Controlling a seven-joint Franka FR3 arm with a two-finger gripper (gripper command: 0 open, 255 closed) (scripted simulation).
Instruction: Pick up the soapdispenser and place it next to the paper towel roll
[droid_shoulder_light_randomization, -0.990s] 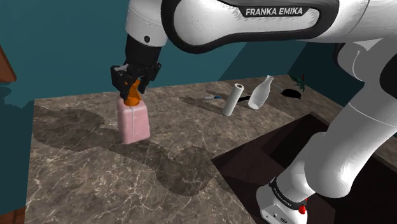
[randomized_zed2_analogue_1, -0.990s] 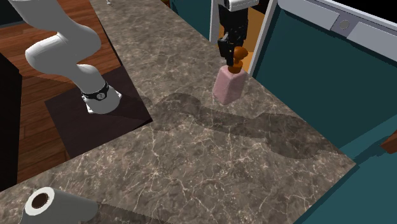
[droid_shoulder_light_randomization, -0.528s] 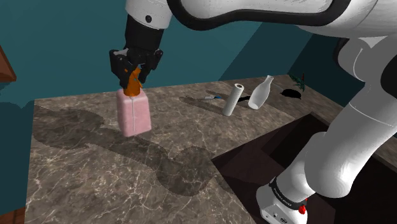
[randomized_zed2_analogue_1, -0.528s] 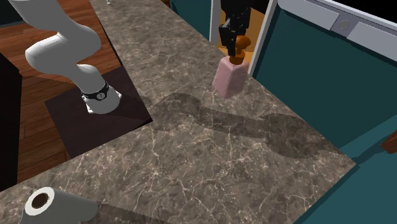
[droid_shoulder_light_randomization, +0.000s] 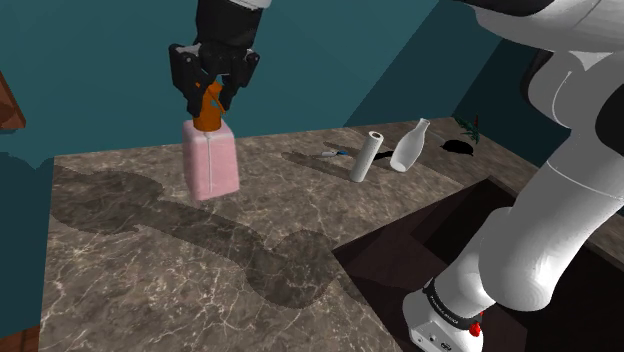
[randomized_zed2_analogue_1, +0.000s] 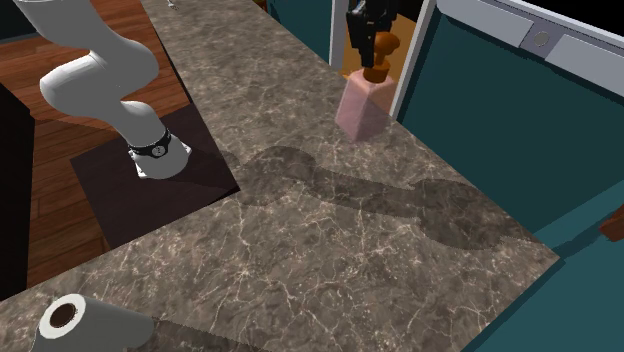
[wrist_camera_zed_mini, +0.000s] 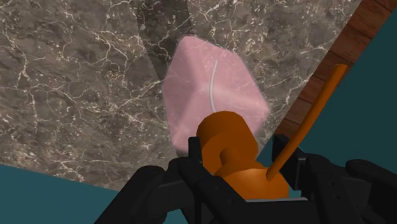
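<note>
The soap dispenser (droid_shoulder_light_randomization: 210, 160) is a pink square bottle with an orange pump top. It hangs about upright above the marble counter (droid_shoulder_light_randomization: 150, 270), lifted clear of it. My gripper (droid_shoulder_light_randomization: 211, 92) is shut on the orange pump (wrist_camera_zed_mini: 232, 159), seen also in the second exterior view as the gripper (randomized_zed2_analogue_1: 374, 42) above the pink bottle (randomized_zed2_analogue_1: 361, 108). The paper towel roll (droid_shoulder_light_randomization: 366, 155) stands upright far off toward the shoulder view's right; its end (randomized_zed2_analogue_1: 68, 320) shows at the second exterior view's lower left.
A white bottle (droid_shoulder_light_randomization: 410, 145) stands just beside the towel roll, with small items (droid_shoulder_light_randomization: 335, 152) near it. A dark recess (droid_shoulder_light_randomization: 440, 250) holds the robot's base (droid_shoulder_light_randomization: 440, 320). Teal walls (droid_shoulder_light_randomization: 100, 60) border the counter. Wood floor (randomized_zed2_analogue_1: 60, 150) lies past the counter edge.
The gripper has risen with the dispenser, lifting the bottle off the counter and higher; the bottle stays about upright in the grasp.
</note>
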